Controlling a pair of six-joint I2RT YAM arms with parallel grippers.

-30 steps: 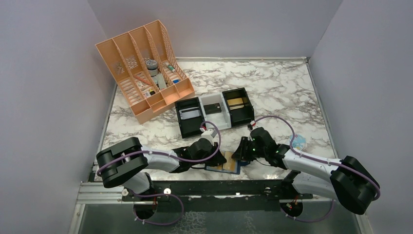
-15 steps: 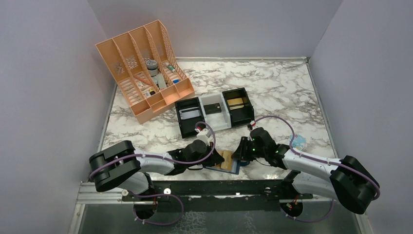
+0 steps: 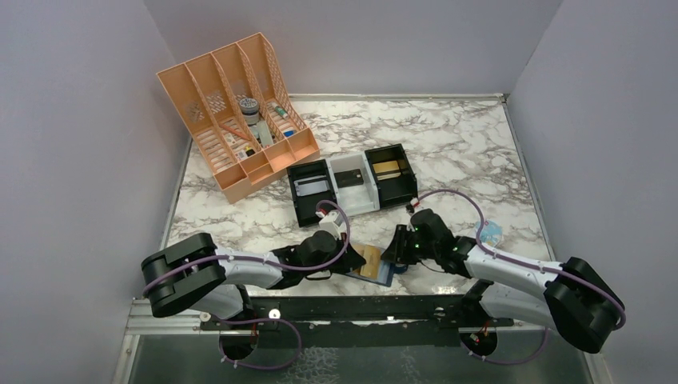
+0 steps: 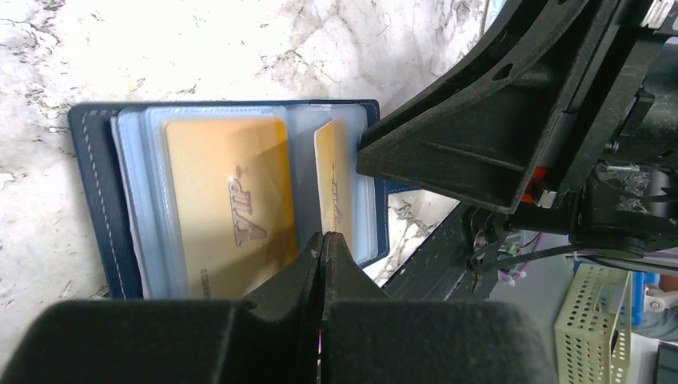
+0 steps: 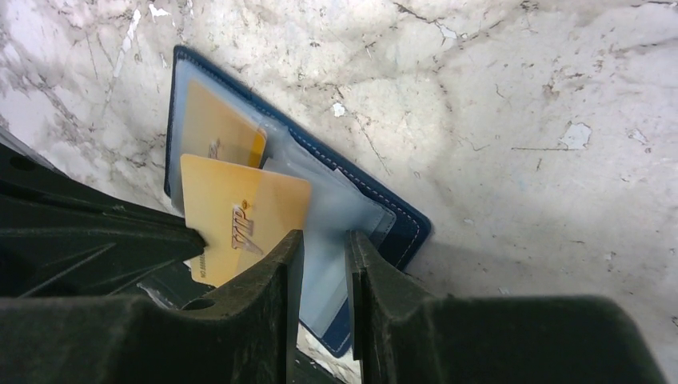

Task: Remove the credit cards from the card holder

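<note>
The navy card holder lies open at the table's near edge, its blue-grey pockets up. One gold-tan VIP card sits in the left pocket. A second gold-tan card sticks partly out of the holder, and it shows tilted in the left wrist view. My left gripper is shut on this card's edge. My right gripper has its jaws a narrow gap apart, tips down on the holder's right half.
An orange slotted file rack stands at the back left. Black and white box trays sit mid-table, one holding a gold card. A small blue item lies at the right. The black mounting rail runs just below the holder.
My left gripper has drawn back to the left, and the gold card has slid further out of the holder. My right gripper has stayed on the holder.
</note>
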